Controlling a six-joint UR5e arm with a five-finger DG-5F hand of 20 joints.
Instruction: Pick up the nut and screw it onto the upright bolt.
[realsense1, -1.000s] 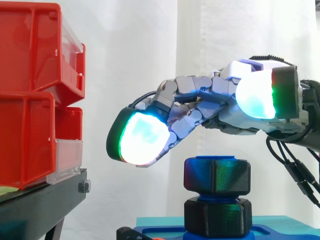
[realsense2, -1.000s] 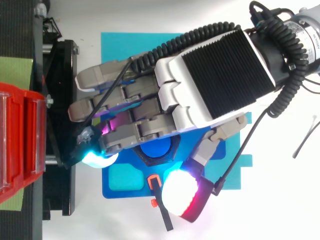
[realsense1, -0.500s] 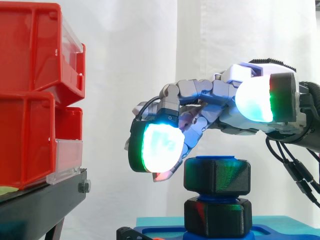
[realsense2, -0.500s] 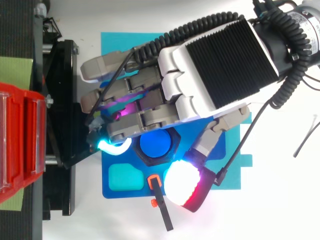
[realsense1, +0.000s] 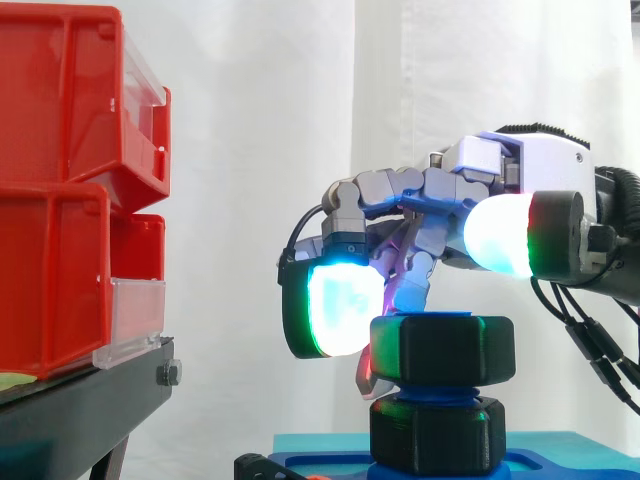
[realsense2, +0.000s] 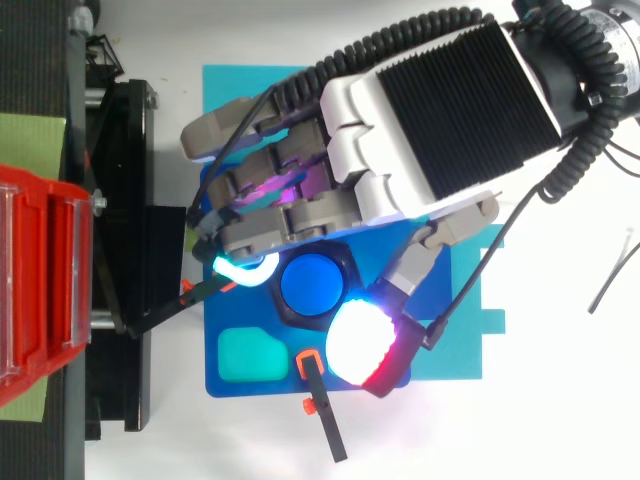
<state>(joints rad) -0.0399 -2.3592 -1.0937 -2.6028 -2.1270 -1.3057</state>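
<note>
Hand reaches in from the right, fingers curled down round the black nut: one glowing pad at its left side, the thumb pad at its near side. Nut sits on the upright blue bolt, above a black hex base on the blue plate. Red bins stand well left.

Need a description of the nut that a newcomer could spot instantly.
Right of the red bins lies a blue plate with a blue bolt standing on it. The nut is the black hexagonal block at the bolt's top, under the hand, above a similar lower block.
</note>
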